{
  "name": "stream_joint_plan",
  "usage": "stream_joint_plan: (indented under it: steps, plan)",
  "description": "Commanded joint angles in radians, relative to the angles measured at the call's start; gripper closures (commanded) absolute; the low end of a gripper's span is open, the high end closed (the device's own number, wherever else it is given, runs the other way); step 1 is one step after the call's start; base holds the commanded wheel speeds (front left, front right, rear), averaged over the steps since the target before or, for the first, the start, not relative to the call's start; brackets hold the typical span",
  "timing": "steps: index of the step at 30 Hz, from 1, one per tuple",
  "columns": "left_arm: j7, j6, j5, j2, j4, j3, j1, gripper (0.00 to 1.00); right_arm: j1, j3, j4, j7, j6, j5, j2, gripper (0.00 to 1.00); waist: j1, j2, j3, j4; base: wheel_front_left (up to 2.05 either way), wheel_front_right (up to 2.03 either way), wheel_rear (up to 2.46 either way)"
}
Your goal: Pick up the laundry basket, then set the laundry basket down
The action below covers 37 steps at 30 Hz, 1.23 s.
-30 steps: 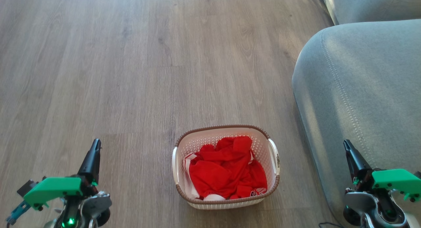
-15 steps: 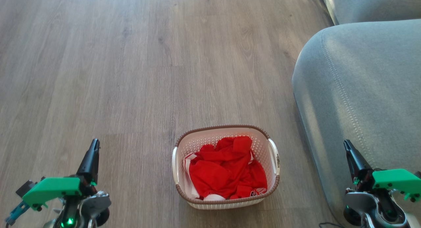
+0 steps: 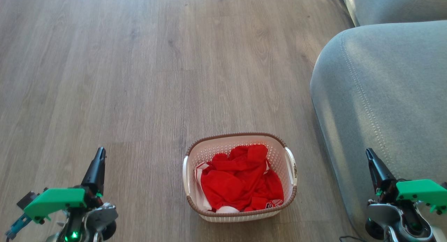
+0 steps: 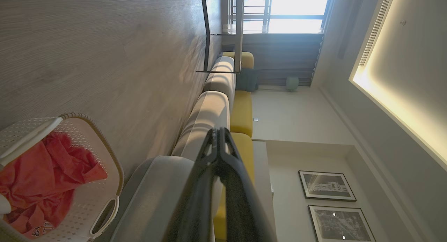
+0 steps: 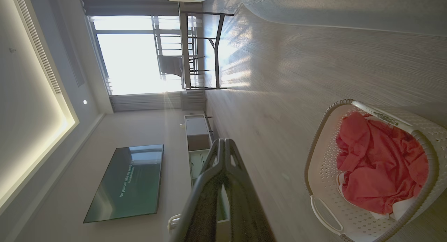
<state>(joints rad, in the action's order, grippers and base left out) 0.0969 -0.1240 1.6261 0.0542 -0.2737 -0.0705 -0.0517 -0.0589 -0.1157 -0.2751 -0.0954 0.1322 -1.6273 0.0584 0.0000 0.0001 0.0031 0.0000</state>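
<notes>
We see the laundry basket (image 3: 223,147) resting on the wood floor (image 3: 139,78) near the grey sofa (image 3: 384,95), with a crumpled red garment (image 3: 241,179) inside. Our left gripper (image 3: 100,153) and right gripper (image 3: 369,153) flank it, well apart, fingers pressed together around nothing.

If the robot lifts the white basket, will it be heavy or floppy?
Probably stiff: the laundry basket looks like hard plastic with a firm rim. Likely light, since its walls are full of holes and it holds just soft red clothes. Lifted by one side handle alone, it might tilt.
</notes>
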Motion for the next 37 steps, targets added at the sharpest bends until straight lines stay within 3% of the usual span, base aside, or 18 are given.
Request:
stream_joint_plan:
  steps: [1,37]
  plan:
    - [0.007,-0.007,-0.008,0.004,0.029,-0.032,-0.055,1.00,-0.048,0.016,0.031,-0.006,-0.002,0.007,0.003,1.00,0.0000,-0.0001,0.000,0.000,0.00,0.00,0.00]
    - [0.011,-0.007,-0.012,0.001,0.029,-0.037,-0.056,1.00,-0.048,0.010,0.031,-0.011,-0.002,0.012,-0.002,1.00,0.0000,-0.0001,0.000,0.000,0.00,0.00,0.00]
